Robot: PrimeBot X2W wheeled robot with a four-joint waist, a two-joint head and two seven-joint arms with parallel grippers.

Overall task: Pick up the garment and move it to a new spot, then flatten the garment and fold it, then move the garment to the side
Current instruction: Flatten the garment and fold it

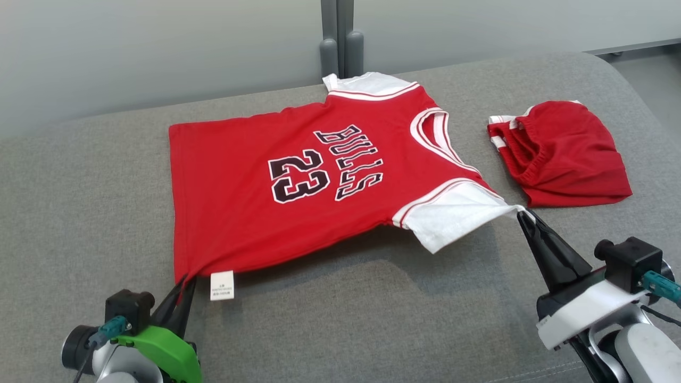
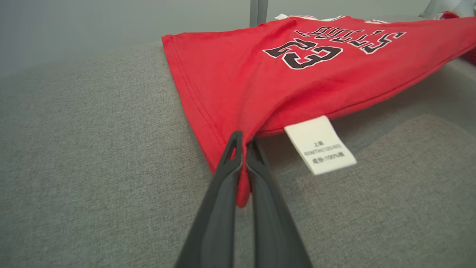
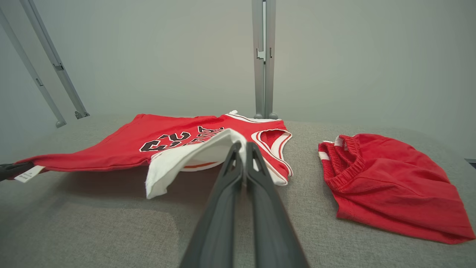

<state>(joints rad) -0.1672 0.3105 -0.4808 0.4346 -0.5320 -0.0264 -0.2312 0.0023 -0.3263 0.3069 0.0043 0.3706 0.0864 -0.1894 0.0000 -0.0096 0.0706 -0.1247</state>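
Note:
The garment [image 1: 276, 175] is a red jersey with white sleeves and "BULLS 23" on it, spread across the grey couch. Its near edge is lifted off the cushion. My left gripper [image 1: 183, 282] is shut on the red hem corner [image 2: 238, 163], beside a white care label [image 2: 319, 145]. My right gripper [image 1: 524, 214] is shut on the tip of the near white sleeve [image 3: 193, 158], which is pulled taut. The far sleeve and the jersey's far edge rest on the cushion.
Folded red shorts [image 1: 564, 154] lie on the couch [image 1: 340, 319] to the right of the jersey, close to my right gripper. A grey post [image 1: 338, 37] stands behind the couch. The couch's right edge curves down at the far right.

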